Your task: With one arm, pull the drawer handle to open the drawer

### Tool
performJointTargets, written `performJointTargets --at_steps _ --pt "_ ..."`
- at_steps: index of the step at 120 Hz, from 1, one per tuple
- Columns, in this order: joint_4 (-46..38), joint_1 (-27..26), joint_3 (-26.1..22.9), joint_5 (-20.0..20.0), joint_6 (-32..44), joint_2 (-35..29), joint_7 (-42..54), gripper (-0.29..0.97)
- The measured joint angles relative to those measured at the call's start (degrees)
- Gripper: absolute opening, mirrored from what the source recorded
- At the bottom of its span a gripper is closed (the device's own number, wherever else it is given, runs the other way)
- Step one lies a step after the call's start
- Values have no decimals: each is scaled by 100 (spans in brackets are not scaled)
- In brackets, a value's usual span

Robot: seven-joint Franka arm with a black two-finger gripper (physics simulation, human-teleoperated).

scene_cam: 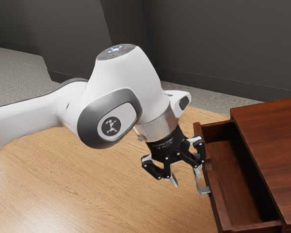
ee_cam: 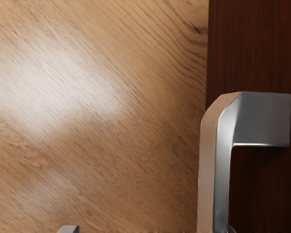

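Note:
A dark red wooden drawer (scene_cam: pixel 233 187) stands pulled partway out of its cabinet (scene_cam: pixel 274 145) at the exterior view's right, its inside bare. On the drawer's front panel (ee_cam: pixel 254 48) sits a silver metal handle (ee_cam: pixel 216 165), bent at a right angle. My black gripper (scene_cam: pixel 186 183) hangs just in front of that panel with its fingers spread apart, open. The far finger (scene_cam: pixel 200 180) is right at the handle and the near one (scene_cam: pixel 172 179) stands clear over the table. I cannot tell whether the far finger touches the handle.
The light wooden table (scene_cam: pixel 63 189) stretches wide toward the exterior view's left, under my white arm (scene_cam: pixel 116 102). The cabinet's flat top reaches the right edge. Grey floor and dark walls lie behind.

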Motion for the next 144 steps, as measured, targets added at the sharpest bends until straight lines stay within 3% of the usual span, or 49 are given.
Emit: performJointTargets --at_steps 81,103,144 --pt "-652 -23 392 -16 -6 -619 421 31" --pt "-764 -212 709 -16 -7 -730 558 31" --pt "-745 -248 746 -113 -6 -773 741 31"
